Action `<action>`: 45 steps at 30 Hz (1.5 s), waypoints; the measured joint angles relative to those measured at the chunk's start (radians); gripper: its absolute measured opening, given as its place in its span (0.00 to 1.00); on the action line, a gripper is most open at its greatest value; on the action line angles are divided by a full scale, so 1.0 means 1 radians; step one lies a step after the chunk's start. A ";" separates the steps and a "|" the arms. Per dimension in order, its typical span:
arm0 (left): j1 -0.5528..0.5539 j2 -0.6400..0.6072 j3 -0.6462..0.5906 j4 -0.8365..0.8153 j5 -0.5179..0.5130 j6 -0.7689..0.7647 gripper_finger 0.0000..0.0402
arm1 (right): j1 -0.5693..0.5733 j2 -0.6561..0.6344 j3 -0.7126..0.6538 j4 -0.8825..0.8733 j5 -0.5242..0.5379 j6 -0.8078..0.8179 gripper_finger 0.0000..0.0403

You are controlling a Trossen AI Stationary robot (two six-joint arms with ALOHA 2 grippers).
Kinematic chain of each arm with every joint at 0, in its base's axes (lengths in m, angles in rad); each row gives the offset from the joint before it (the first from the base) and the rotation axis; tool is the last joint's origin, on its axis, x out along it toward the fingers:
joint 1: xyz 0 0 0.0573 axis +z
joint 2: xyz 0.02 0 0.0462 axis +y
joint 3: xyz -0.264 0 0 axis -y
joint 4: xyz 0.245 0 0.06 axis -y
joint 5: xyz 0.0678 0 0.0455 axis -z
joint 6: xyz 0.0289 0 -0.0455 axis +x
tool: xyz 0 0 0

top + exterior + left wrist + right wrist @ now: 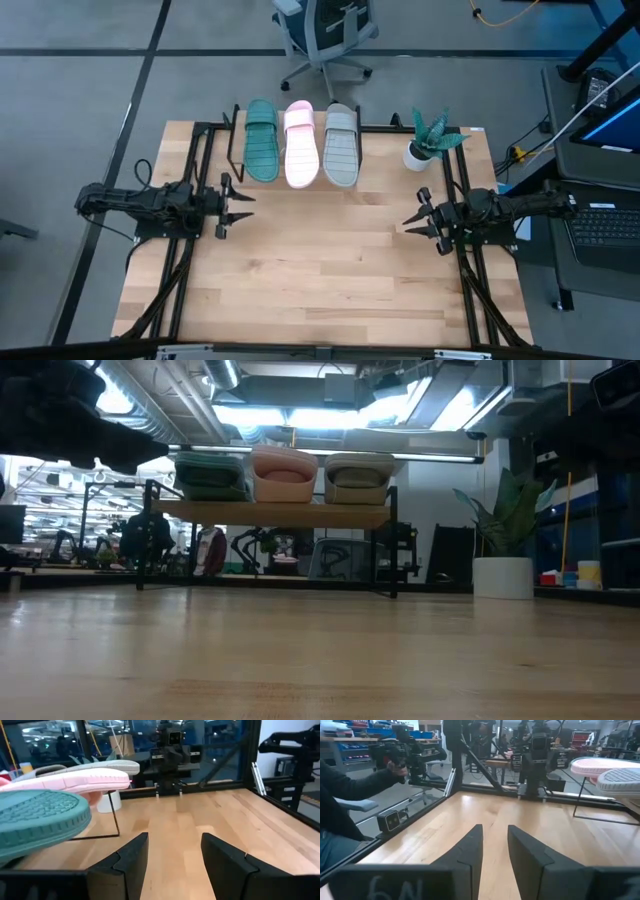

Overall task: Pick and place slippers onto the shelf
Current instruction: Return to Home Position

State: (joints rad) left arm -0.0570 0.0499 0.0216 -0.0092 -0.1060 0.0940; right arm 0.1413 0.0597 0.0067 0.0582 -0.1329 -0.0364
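Three ribbed slide slippers [301, 157] (teal, pink, grey) are parked on the low wood-plank shelf [270, 513], near ends overhanging. Left gripper [174, 837] is held wide, right gripper [495, 827] narrower, both empty at table sides. Overhang could be clipped by an arm swing.

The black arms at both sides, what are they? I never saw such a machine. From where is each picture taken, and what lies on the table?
They are a robot's left arm and right arm, each with a two-finger gripper. One picture looks down from above, one level across the table, two from the wrists. The left gripper and right gripper are open and hold nothing. On the shelf lie the green slipper, the pink slipper and the grey slipper. A plant stands beside it.
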 joint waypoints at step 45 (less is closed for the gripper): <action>0.000 0.003 0.000 0.002 -0.004 0.021 0.44 | -0.052 -0.060 0.000 -0.020 0.008 0.113 0.23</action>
State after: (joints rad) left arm -0.0566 0.0525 0.0216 -0.0071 -0.1101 0.1154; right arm 0.0889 0.0002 0.0071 0.0378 -0.1252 0.0770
